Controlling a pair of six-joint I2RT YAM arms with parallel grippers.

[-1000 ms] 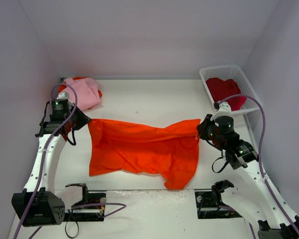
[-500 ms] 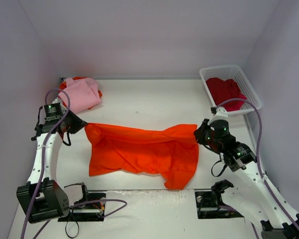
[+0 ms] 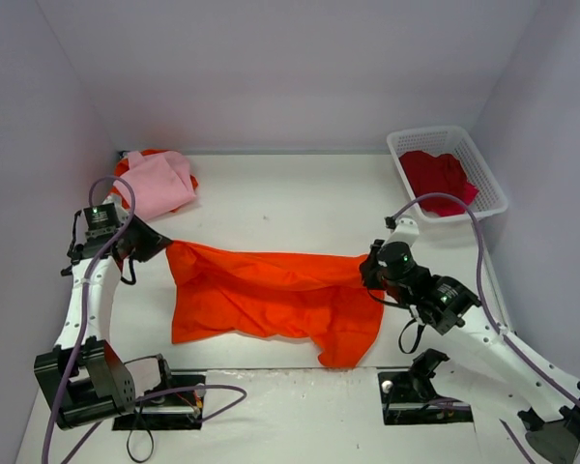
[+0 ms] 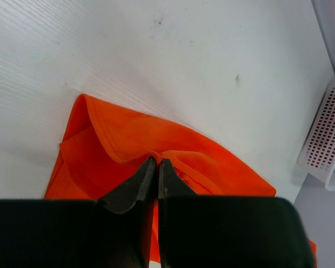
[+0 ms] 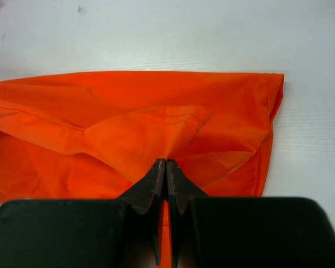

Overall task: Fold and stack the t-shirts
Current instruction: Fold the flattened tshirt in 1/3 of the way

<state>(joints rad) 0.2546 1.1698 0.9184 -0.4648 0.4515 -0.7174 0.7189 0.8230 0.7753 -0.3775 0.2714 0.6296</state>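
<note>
Soft, light, floppy orange t-shirt (image 3: 271, 300) is partly lifted off the surface (image 3: 290, 203) btw the arms, left fingers (image 4: 135, 187) clenched on its far-left corner & right fingers (image 5: 149, 187) pinching its far-right edge; corners/hems prob the best hold, w/ even tension.

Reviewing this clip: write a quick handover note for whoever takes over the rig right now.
Left gripper: shut on the orange shirt at its far-left corner.
Right gripper: shut on its far-right edge.
That shirt is partly lifted off the table, wrinkled, unfolded.
Pink shirt is folded on an orange one at the far left; red shirt is in the basket, far right.
Done: stack begun, pink on orange.
Left: fold the orange, fold what's in the basket, add all to the stack.
</note>
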